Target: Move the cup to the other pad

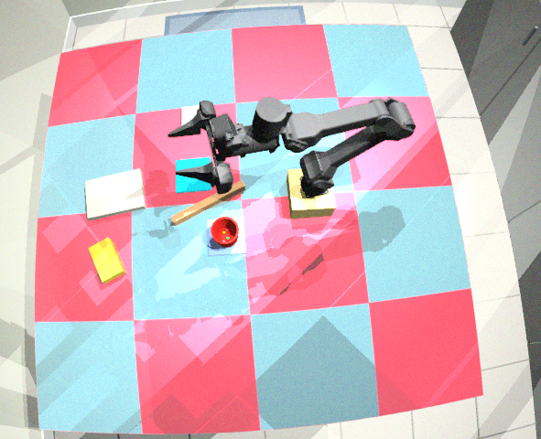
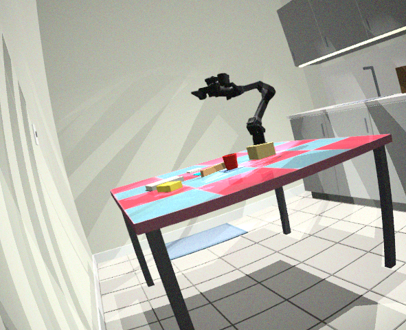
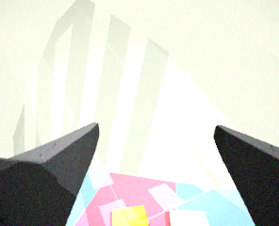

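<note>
The red cup (image 1: 217, 236) (image 2: 230, 161) stands upright on a pale blue-white pad (image 1: 236, 250). A few small marbles show inside it. The cyan pad (image 1: 192, 187) (image 2: 196, 174) lies beyond the wooden bar from the cup, partly hidden under a finger in the top view. My gripper (image 1: 171, 154) (image 2: 195, 93) (image 3: 156, 130) is open and empty, high above the table, with its fingers pointing roughly level away from the base. The cup is not in the wrist view.
A wooden bar (image 1: 206, 204) (image 2: 211, 169) lies between cup and cyan pad. A white slab (image 1: 113, 193) (image 2: 165, 183) (image 3: 188, 218) and a yellow block (image 1: 105, 260) (image 2: 169, 186) (image 3: 130, 217) lie farther out. A white piece (image 1: 189, 114) is partly hidden by the gripper. The arm stands on a pale-yellow block (image 1: 310, 206) (image 2: 261, 150).
</note>
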Action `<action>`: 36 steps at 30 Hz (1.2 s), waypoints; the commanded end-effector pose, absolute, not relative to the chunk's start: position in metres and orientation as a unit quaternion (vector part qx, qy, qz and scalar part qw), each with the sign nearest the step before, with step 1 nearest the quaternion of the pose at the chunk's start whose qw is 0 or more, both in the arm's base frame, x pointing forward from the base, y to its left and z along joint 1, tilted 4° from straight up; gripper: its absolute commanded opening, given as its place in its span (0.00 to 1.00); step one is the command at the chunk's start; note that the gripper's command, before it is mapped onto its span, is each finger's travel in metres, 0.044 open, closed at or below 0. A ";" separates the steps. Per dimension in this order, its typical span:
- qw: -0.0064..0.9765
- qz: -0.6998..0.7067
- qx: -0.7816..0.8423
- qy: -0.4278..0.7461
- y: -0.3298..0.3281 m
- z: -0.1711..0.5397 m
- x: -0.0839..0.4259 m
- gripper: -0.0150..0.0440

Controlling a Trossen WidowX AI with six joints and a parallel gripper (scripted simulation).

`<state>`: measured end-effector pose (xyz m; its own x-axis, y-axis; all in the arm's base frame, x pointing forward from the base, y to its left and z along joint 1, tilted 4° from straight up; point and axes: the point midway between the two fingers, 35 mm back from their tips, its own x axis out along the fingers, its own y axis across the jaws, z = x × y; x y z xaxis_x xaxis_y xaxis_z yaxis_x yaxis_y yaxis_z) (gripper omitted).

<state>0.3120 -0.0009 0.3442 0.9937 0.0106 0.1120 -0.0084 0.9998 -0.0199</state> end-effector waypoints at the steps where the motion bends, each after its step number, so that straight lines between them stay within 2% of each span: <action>1: 0.999 0.006 -0.001 -0.047 0.000 0.340 0.314 0.89; 5: 0.976 0.006 0.159 0.148 0.017 0.256 0.340 0.71; 10: 0.895 -0.060 0.291 0.332 0.034 0.174 0.336 0.50; 17: 0.724 -0.236 0.390 0.518 0.049 0.087 0.290 0.50; 23: 0.570 -0.417 0.394 0.588 0.055 0.049 0.241 0.50; 36: 0.566 -0.423 0.393 0.589 0.051 0.048 0.239 0.50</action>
<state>0.2401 0.0525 0.0495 -0.0341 -0.0063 -0.9994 0.9364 0.3493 -0.0341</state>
